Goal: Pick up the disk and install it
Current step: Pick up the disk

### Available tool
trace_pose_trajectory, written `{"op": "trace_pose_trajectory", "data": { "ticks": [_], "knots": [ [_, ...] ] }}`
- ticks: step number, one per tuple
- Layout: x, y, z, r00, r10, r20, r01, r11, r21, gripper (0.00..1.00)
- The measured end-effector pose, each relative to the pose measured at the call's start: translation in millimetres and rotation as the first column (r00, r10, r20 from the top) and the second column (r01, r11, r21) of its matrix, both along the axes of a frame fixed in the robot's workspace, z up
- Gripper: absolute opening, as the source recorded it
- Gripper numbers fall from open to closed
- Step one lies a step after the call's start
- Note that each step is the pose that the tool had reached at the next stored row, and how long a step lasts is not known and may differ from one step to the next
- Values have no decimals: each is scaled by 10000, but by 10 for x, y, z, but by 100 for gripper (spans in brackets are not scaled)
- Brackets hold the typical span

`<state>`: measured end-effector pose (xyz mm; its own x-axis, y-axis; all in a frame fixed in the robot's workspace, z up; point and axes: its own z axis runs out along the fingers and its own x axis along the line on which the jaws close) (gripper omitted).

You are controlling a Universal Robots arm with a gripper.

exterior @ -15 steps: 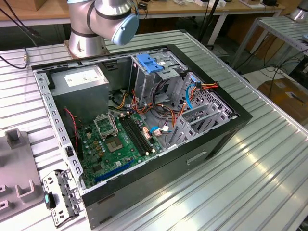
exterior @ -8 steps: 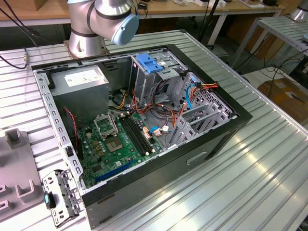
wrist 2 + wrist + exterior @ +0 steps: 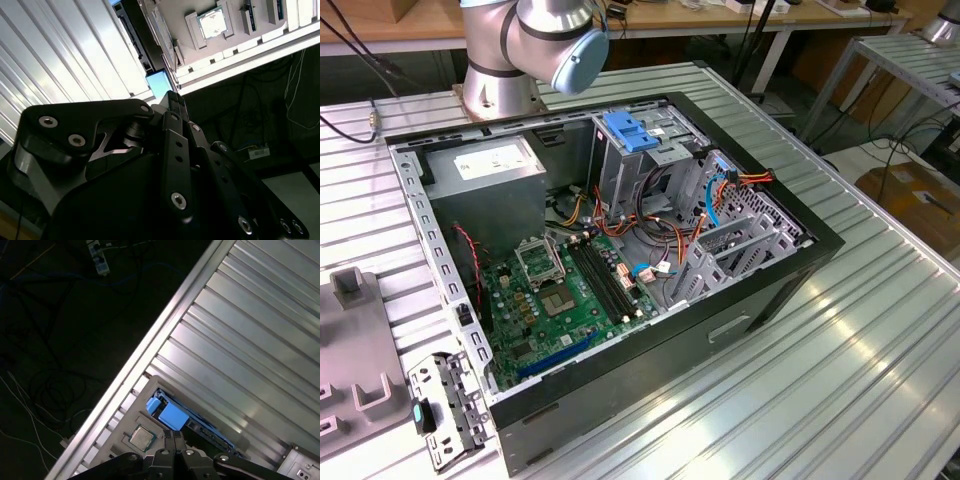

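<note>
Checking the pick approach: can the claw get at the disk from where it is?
Probably yes: in the first wrist view the claw hangs right at the disk, and nothing shows between them.

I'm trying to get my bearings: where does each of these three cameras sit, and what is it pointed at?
Exterior view: off the arm, looking down into the open computer case on the table; the arm's base shows.
First wrist view: on the arm, looking past the gripper at the disk, table edge and floor.
Second wrist view: on the arm, behind the gripper, facing the disk.
Both wrist views share the gripper, disk and processor chip.
</note>
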<state>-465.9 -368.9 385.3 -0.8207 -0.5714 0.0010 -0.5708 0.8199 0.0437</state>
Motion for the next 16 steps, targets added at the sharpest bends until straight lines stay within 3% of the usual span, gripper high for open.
{"op": "trace_pose_trajectory", "data": {
  "ticks": [4, 8, 14, 16],
  "knots": [
    [0, 0, 0, 9963, 855, 1, -855, 9963, 0, 11],
    [0, 0, 0, 9856, 1692, 0, -1692, 9856, 0, 11],
    [0, 0, 0, 9567, 2911, 1, -2911, 9567, 0, 11],
    [0, 0, 0, 9436, 3310, 0, -3310, 9436, 0, 11]
  ]
}}
